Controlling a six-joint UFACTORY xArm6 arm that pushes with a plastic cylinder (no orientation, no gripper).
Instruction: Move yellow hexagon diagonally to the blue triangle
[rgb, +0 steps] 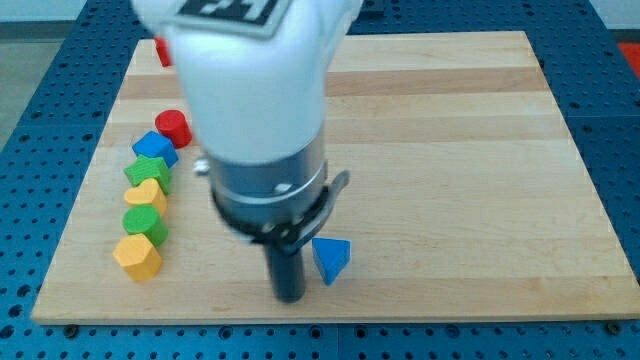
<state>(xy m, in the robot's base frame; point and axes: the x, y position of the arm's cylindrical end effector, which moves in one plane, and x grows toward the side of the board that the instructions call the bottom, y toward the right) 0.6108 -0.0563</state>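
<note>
The yellow hexagon (138, 257) lies near the board's lower left, at the bottom of a column of blocks. The blue triangle (331, 258) lies near the board's bottom edge, around the middle. My tip (289, 296) rests on the board just left of the blue triangle, close to it, and far to the right of the yellow hexagon. The white and grey arm body (260, 110) hides the board's middle behind it.
Above the yellow hexagon stand a green block (144, 222), a yellow heart-like block (150, 196), a green block (148, 171), a blue block (155, 148) and a red cylinder (173, 126). Another red block (162, 50) peeks out at the top left. The wooden board (480, 180) lies on a blue pegboard.
</note>
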